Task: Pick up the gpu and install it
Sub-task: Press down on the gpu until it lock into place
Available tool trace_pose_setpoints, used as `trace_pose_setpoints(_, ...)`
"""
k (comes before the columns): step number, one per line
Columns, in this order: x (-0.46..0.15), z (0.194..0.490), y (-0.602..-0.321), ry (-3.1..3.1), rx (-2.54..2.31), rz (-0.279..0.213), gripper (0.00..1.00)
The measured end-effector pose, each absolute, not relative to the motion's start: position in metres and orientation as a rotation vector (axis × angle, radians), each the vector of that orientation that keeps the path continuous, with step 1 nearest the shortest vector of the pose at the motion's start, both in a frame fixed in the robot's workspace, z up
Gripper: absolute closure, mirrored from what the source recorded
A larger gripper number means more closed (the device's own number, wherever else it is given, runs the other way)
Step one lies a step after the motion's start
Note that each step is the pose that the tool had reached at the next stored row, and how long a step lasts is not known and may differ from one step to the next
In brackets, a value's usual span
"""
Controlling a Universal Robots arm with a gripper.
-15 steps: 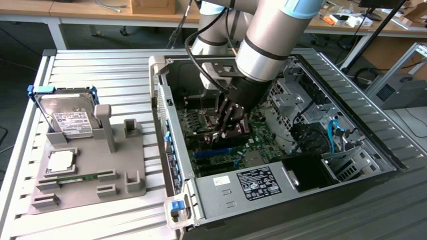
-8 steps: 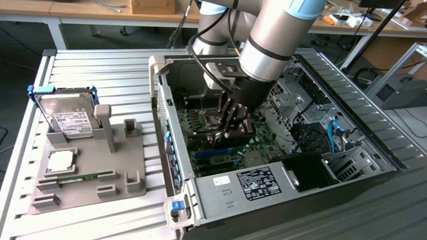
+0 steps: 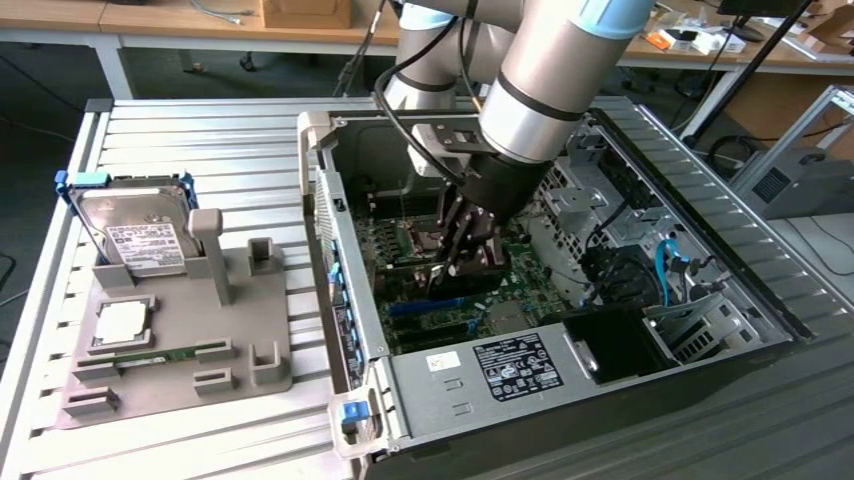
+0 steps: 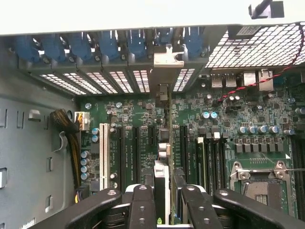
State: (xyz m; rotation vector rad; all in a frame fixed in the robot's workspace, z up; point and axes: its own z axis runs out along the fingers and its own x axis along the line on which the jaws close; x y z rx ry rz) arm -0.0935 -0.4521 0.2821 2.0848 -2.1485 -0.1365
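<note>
Gpu [image 4: 166, 143] stands on edge over the motherboard [image 4: 248, 114] slots inside the open case [image 3: 441, 385], bracket at the rear slot openings. Gripper [image 4: 163, 200] is clamped on its near edge, fingers [image 4: 143, 205] either side. Hard drive [image 3: 134, 235] sits in the holder [image 3: 200, 370] at the exterior view's left.

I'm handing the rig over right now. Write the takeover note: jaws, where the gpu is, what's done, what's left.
Gripper: down inside the open computer case, jaws closed on the gpu, held edge-on.
GPU: over the motherboard among the expansion slots, its metal bracket up at the case's rear slot openings.
Done: card picked up and carried into the case.
Left: whether it is fully seated cannot be told; jaws not yet released.
Hard drive stands on the grey holder tray outside.
</note>
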Motion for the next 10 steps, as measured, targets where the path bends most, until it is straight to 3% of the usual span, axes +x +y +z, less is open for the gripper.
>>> trace_pose_setpoints(10,-0.0962,0.2795,-0.449,-2.159,2.074,-0.138,0.73)
